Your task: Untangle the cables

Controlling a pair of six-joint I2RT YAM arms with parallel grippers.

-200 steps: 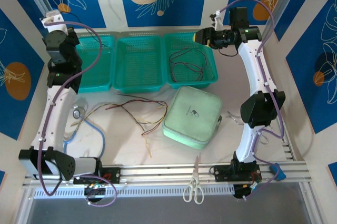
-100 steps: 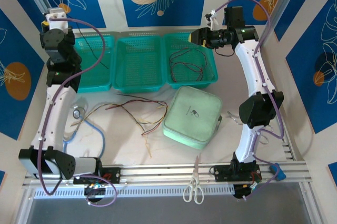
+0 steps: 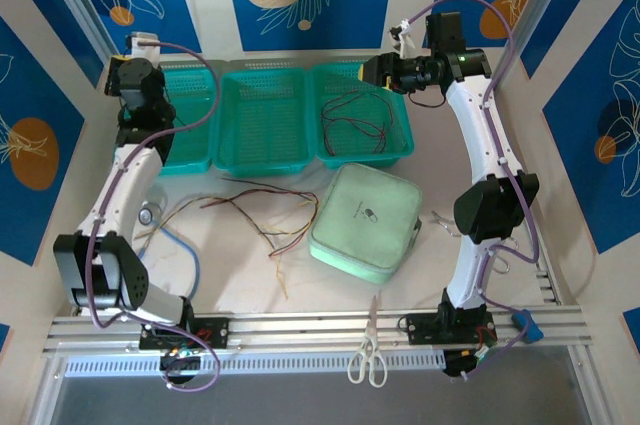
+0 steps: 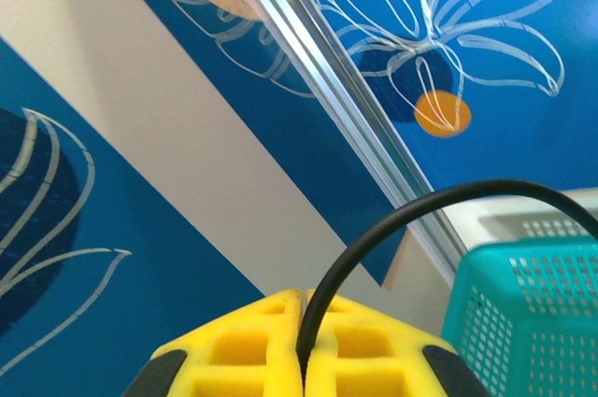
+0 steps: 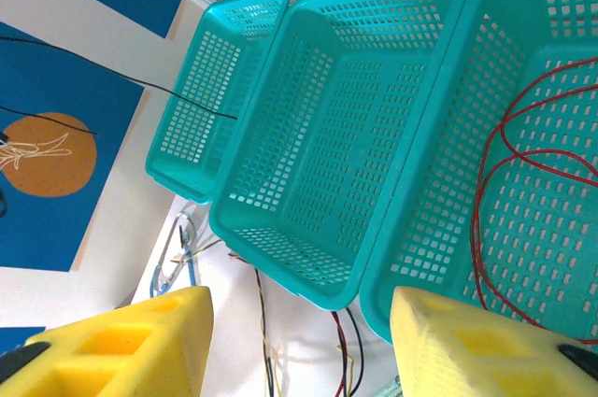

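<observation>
Left wrist view: the left pincer (image 4: 304,364) has its two yellow foam pads (image 4: 234,352) pressed together, nipping a thin black cable (image 4: 402,219) in the seam between them. From the pads the cable rises and arcs off to the right, over a teal perforated plastic basket (image 4: 533,322) standing just right of the pincer.

Right wrist view: the right pincer (image 5: 299,341) stands roughly half open, with nothing between its yellow fingers (image 5: 140,341). Three such baskets lie side by side ahead of it. Loops of thin dark red cable (image 5: 495,173) lie in the one ahead on the right. A black strand reaches the leftmost one (image 5: 206,89). Between the fingers, lower down, thin red and tan wires (image 5: 266,322) lie on the pale table.

Top view: the right pincer hangs over the right basket's back rim (image 3: 365,67), the red loops just below it. A loose tangle of dark red, black and tan cables (image 3: 265,207) lies on the white table (image 3: 240,285), well nearer the arm bases than either pincer, between a light-blue-tubed stethoscope (image 3: 185,250) and a pale green zipped pouch (image 3: 365,220).
</observation>
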